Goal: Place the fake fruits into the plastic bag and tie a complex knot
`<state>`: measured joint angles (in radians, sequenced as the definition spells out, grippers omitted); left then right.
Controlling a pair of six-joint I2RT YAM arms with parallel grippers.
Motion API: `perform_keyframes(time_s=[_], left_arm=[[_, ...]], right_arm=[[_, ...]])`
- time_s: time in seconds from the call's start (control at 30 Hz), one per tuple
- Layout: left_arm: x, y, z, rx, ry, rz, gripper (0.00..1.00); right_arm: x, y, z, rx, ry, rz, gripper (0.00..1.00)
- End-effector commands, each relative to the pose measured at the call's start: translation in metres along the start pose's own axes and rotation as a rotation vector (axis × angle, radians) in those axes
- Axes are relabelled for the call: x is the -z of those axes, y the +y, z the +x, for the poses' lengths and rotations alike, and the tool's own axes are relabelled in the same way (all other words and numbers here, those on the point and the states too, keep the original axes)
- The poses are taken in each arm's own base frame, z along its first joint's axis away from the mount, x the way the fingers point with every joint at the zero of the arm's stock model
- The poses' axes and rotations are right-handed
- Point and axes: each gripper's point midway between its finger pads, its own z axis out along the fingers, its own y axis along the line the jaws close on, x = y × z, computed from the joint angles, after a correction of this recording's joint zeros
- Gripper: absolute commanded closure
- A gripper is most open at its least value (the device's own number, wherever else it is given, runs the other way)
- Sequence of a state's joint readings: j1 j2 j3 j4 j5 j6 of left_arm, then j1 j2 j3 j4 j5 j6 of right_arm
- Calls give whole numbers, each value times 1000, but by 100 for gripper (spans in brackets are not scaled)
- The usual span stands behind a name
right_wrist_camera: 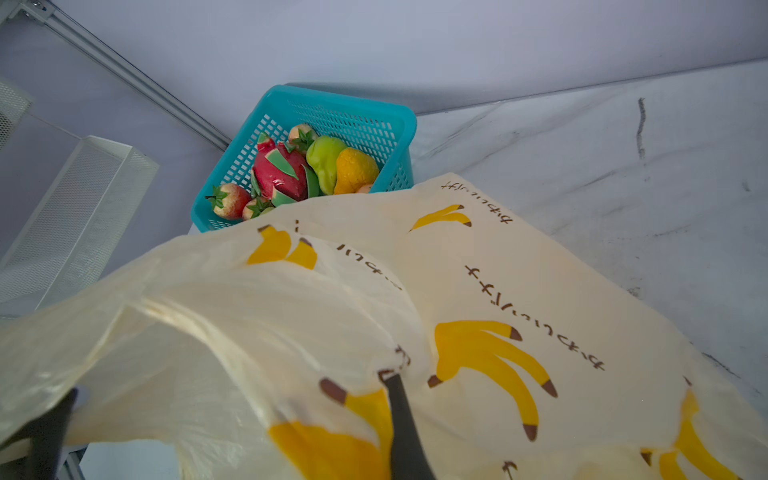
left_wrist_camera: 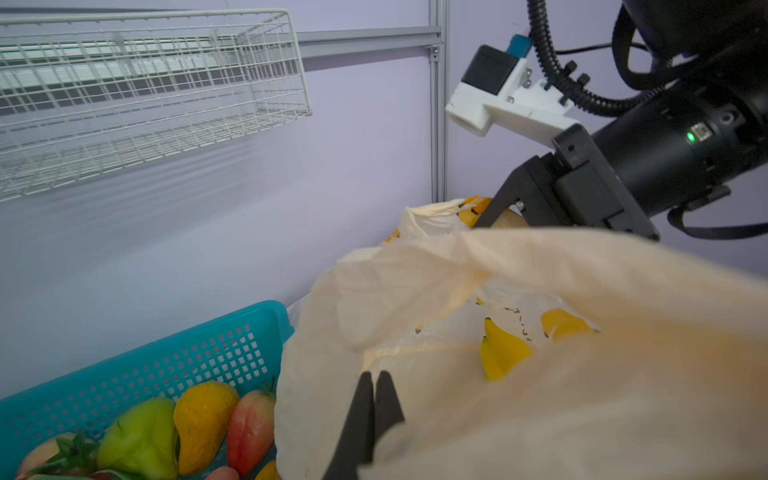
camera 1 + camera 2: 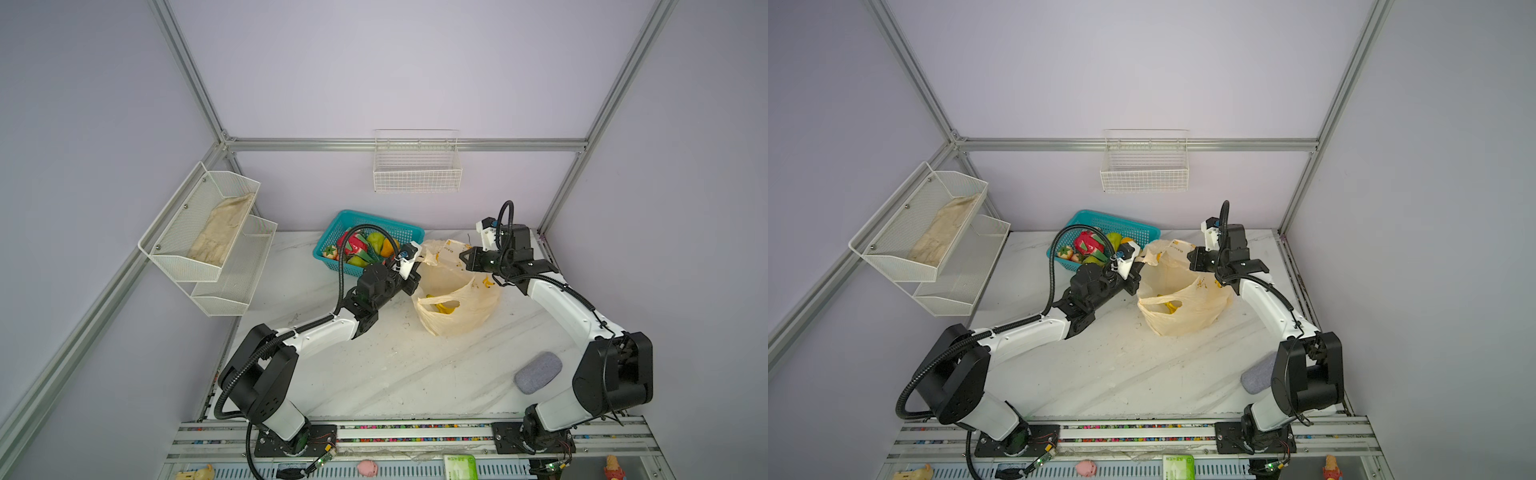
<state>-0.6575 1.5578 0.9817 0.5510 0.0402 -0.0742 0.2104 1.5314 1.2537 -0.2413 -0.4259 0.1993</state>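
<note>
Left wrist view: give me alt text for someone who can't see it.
The left gripper, shut, pinches the plastic bag, which fills the foreground. The right gripper meets its far rim; fake fruits sit in a teal basket alongside.

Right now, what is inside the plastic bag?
In both top views a yellow banana bunch shows through the plastic bag's open mouth. The film covers the rest of the inside, so more fruit may be hidden.
</note>
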Motion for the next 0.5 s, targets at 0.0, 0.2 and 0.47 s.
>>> perform_keyframes(time_s=[0.0, 0.2, 0.47], left_arm=[[15, 2, -1, 412, 13, -5, 100], [21, -38, -9, 732, 49, 208, 100], [28, -19, 20, 969, 40, 184, 100]], right_arm=[[15, 2, -19, 47, -45, 57, 100], [30, -13, -38, 72, -70, 207, 100], [17, -18, -30, 158, -16, 363, 100]])
